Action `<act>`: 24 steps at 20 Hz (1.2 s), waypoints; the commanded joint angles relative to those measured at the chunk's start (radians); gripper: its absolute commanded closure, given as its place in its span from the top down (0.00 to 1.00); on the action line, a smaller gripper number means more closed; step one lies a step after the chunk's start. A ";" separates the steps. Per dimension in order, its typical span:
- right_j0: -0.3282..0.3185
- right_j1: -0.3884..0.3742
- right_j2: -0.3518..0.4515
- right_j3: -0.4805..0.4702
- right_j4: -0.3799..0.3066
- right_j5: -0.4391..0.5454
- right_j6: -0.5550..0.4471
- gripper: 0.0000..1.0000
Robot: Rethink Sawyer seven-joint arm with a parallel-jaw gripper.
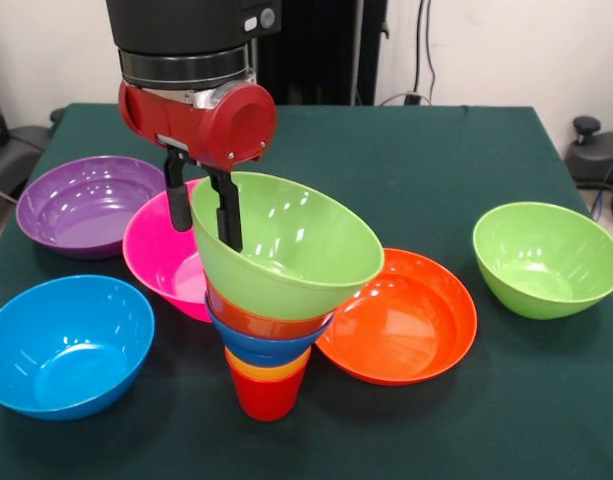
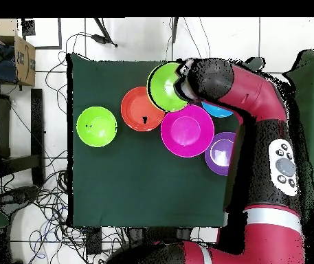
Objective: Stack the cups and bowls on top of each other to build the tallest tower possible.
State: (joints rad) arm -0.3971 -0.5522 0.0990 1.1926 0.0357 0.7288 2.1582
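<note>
hand (image 1: 203, 210) open astride rim of tilted green bowl (image 1: 291, 245) atop tower (image 1: 269, 340).

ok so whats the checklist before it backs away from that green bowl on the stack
1. End effector position at the green bowl: fingers straddle its rim, one inside, one outside. Ok.
2. Green bowl seated level: it tilts clearly to one side. Not ok.
3. Stack underneath: red cup upright on the table, orange cup and small bowls nested above. Ok.
4. Stack leaning: cannot tell.
5. Room around the base: pink bowl and orange bowl sit close on either side and could be hit if it falls. Not ok.
6. Spare bowls for later: purple, blue and second green stand apart. Ok.
</note>
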 commanded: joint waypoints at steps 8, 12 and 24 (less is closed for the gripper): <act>0.031 -0.006 0.013 0.060 0.014 0.091 0.063 1.00; 0.030 -0.019 0.013 0.087 0.022 0.085 0.060 1.00; 0.021 -0.023 0.021 0.095 0.024 0.072 0.036 1.00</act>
State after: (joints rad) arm -0.3964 -0.5556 0.0737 1.2037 0.0559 0.7288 2.1582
